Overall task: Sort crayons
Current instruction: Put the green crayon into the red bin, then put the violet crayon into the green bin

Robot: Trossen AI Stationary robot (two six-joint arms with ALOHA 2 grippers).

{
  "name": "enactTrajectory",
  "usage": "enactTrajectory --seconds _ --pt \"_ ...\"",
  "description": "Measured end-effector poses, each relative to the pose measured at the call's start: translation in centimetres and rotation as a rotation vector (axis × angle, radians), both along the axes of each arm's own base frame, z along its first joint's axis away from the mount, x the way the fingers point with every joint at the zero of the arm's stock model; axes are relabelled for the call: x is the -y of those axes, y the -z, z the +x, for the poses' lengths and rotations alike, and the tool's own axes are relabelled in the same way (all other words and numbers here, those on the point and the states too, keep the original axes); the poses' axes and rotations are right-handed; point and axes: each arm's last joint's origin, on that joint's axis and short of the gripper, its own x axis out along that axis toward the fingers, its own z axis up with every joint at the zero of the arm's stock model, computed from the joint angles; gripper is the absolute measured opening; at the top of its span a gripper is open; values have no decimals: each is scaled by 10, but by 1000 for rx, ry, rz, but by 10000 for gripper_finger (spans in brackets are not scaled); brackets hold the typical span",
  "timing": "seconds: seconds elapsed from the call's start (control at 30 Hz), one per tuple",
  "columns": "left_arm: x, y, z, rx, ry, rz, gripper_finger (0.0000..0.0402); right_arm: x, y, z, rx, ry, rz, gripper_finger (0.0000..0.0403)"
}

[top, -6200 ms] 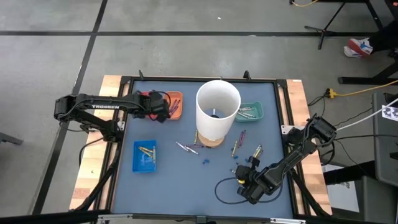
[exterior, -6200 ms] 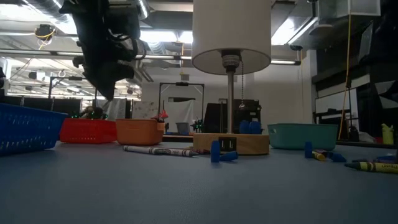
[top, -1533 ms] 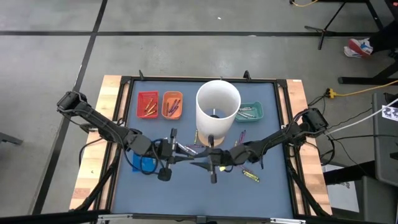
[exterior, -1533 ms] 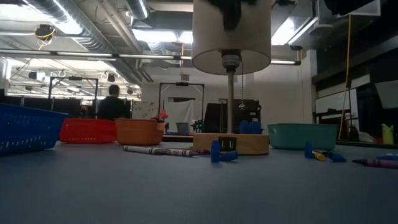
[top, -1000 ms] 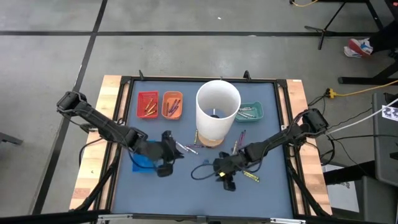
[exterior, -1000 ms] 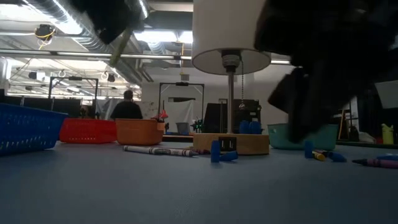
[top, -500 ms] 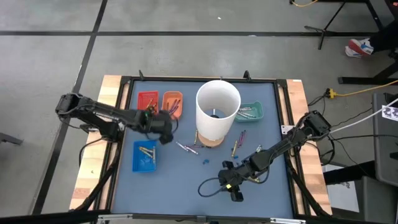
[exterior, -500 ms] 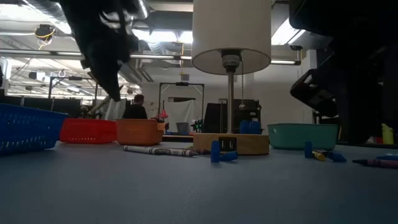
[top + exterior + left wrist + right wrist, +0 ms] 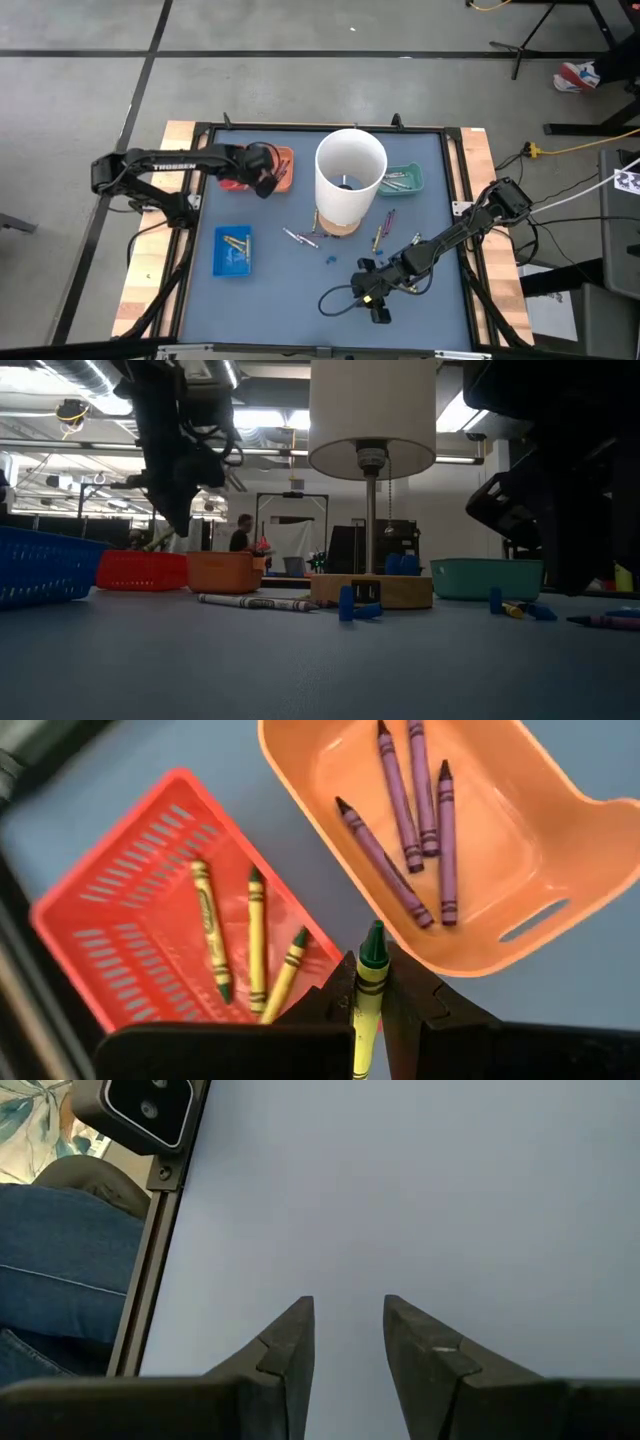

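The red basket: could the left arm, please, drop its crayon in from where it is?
Probably yes. The left pincer, shut on the green-tipped yellow crayon, hangs at the edge of the red basket, beside the orange tray. Nothing blocks the basket's open top.

The red tray is showing as moulded plastic with slotted mesh walls, while the orange tray is looking like smooth, slightly glossy plastic. The crayons are wearing matt paper wrappers over waxy tips. The table is presenting a matt blue-grey top, edged by bare pale wood. The lampshade is looking smooth and matt white.
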Motion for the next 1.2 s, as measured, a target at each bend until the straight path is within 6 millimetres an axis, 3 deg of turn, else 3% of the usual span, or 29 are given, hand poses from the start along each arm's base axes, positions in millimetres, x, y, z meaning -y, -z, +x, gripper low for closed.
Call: enactTrajectory --seconds 0.17,0.4,0.6,0.93,1.2 --pt "-13 -10 -12 93 -14 -94 8 0 0 0 -1 0 -1 120" --pt "-26 -33 -38 187 -127 1 8 0 0 0 -3 0 -1 120" --pt "-30 -36 -44 165 -170 53 15 0 0 0 -26 40 26 120" --pt "-32 -36 -46 91 -215 169 50 6 -32 -12 -29 25 88 120" --pt "-32 -36 -46 79 -197 172 89 27 -54 -39 -107 99 -70 120"
